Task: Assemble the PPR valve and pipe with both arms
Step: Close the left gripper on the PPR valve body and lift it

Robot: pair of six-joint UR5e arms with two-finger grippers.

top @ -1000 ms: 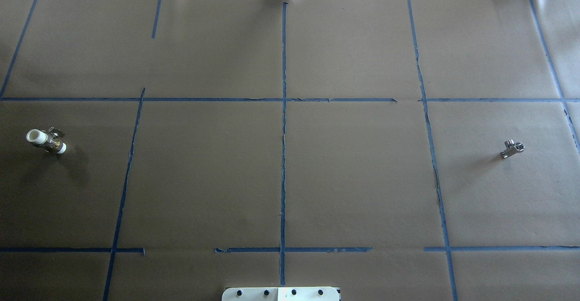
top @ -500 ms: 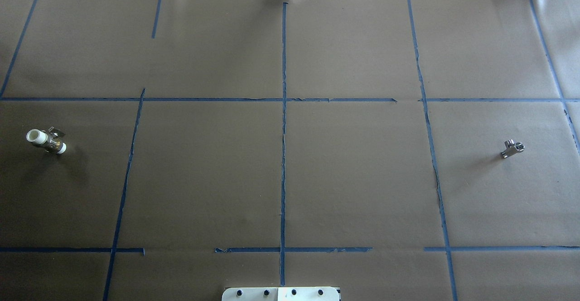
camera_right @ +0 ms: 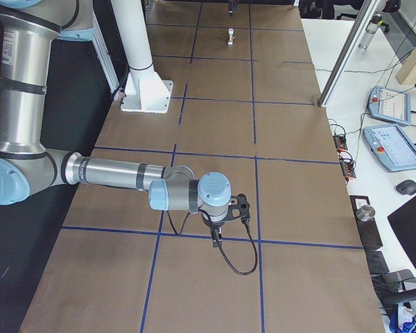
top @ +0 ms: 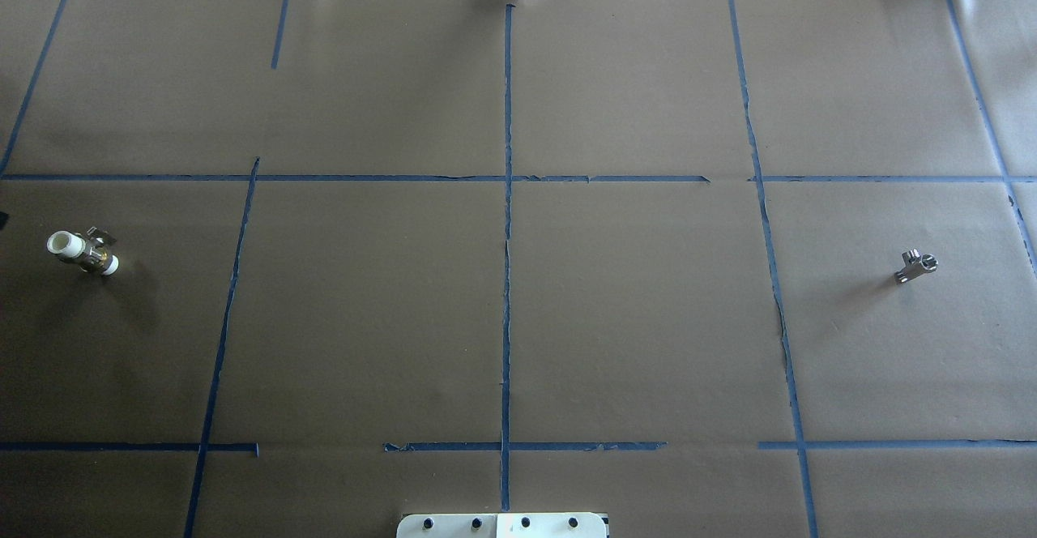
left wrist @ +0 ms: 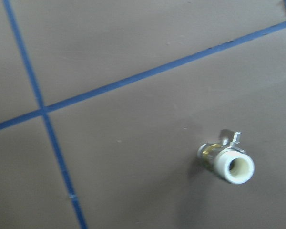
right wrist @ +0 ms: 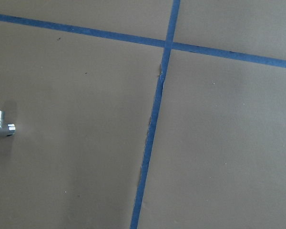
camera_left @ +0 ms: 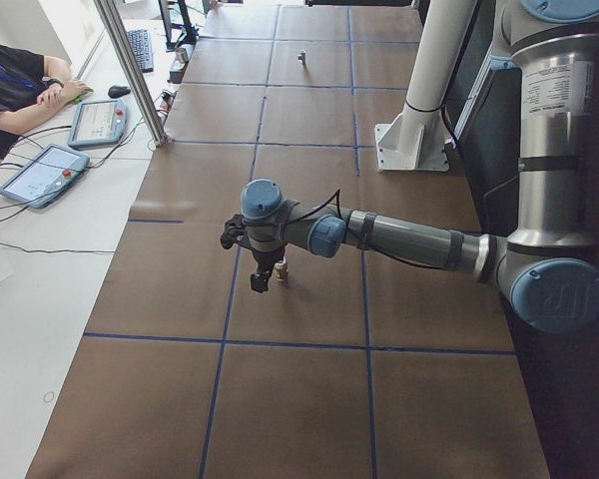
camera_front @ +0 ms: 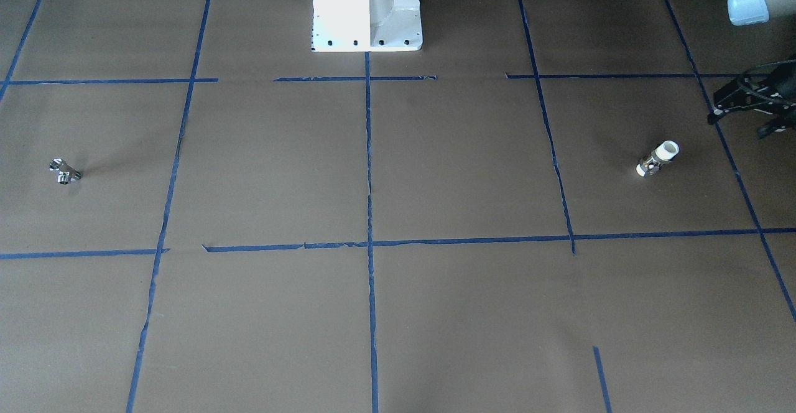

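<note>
The valve (top: 81,253), brass with white PPR ends and a small metal handle, lies on the brown paper at the robot's far left. It also shows in the front view (camera_front: 657,158) and the left wrist view (left wrist: 227,161). A small metal fitting (top: 916,266) lies at the far right, seen too in the front view (camera_front: 64,171) and at the right wrist view's left edge (right wrist: 0,125). My left gripper (camera_front: 737,125) hovers beside the valve, apart from it, fingers spread and empty. My right gripper (camera_right: 217,236) shows only in the right side view; it is open and empty.
The white pedestal base (camera_front: 367,9) stands at the table's middle on the robot's side. Blue tape lines (top: 507,222) divide the brown paper. An operator (camera_left: 20,90), tablets (camera_right: 392,146) and an aluminium post (camera_left: 130,70) are along the far side.
A dark sliver of my left gripper has come into the overhead view's left edge, near the valve. The valve and the metal fitting have not moved.
</note>
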